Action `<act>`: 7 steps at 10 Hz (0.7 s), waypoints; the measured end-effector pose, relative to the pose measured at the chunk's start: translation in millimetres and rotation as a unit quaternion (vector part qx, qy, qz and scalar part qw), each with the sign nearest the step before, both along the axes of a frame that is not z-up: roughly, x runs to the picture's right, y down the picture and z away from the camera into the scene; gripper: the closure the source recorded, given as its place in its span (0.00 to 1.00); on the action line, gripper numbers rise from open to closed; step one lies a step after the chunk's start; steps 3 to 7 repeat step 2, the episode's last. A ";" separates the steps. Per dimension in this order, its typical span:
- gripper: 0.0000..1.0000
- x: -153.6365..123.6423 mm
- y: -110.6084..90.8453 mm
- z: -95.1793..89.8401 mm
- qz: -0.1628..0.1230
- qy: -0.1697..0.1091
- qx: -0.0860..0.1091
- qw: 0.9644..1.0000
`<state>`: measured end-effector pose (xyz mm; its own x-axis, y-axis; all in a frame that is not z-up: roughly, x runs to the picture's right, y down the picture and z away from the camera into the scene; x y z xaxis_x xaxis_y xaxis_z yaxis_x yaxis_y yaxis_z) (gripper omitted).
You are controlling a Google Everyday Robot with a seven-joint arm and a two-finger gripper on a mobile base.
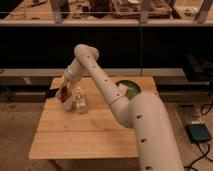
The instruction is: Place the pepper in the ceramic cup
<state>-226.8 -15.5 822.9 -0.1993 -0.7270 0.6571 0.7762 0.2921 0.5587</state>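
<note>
End effector sits low over the far-left part of the counter, pointing down and to the left. Red bit between its tips reads as the pepper, so it looks closed on it w/ a narrow gap, though detail there is soft. Pepper is off the counter surface, just left of the ceramic cup and about level w/ its top, not inside it. Can't tell if end effector touches the cup; they're right beside each other. Cup stands upright on the counter, left of centre, about midway back.

Arm: base link comes up from bottom right, runs diagonally up-left across the counter, elbow at top near the back edge, then forearm folds sharply down to the wrist. Dark green bowl is at the far-right of the counter, partly hidden behind the arm.
</note>
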 end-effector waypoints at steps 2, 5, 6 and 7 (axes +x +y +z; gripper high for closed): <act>0.20 1.7 -0.6 0.3 -0.001 0.000 0.002 1.000; 0.20 1.7 -0.6 0.3 -0.001 0.000 0.002 1.000; 0.20 1.7 -0.6 0.3 -0.001 0.000 0.002 1.000; 0.20 1.7 -0.6 0.3 -0.001 0.000 0.002 1.000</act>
